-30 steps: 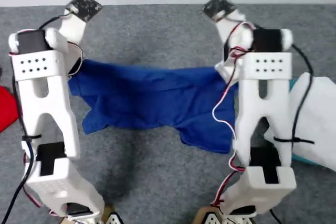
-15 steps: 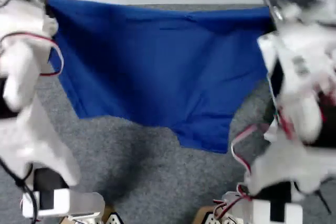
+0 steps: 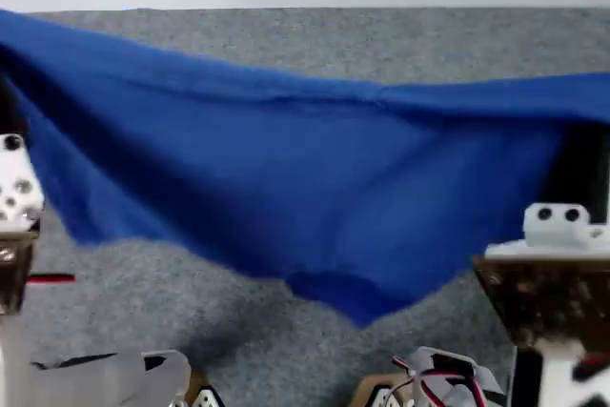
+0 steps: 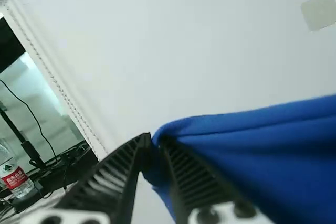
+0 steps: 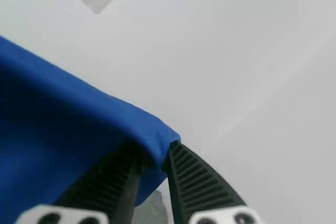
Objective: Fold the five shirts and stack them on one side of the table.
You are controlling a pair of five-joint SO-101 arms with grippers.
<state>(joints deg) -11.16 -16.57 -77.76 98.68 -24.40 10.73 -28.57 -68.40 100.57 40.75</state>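
A blue shirt (image 3: 315, 188) hangs stretched across the high view, held up off the grey table (image 3: 381, 40) between the two arms. My left gripper (image 4: 153, 145) is shut on one edge of the blue shirt (image 4: 262, 145), pointing about level at a white wall. My right gripper (image 5: 157, 156) is shut on the opposite edge of the blue shirt (image 5: 58, 129). In the high view, one arm's white body (image 3: 14, 197) stands at the left edge and the other arm's body (image 3: 548, 264) at the right edge, both close to the camera.
The shirt's lowest fold (image 3: 367, 297) hangs above the table's front part. Arm bases (image 3: 124, 378) and cables (image 3: 443, 374) sit at the front edge. A wall, a window frame and a bottle (image 4: 16, 179) appear behind the left gripper.
Both arms have lifted the blue shirt from the table high toward the camera, spreading it wide. The arms' bodies now sit at the view's edges.
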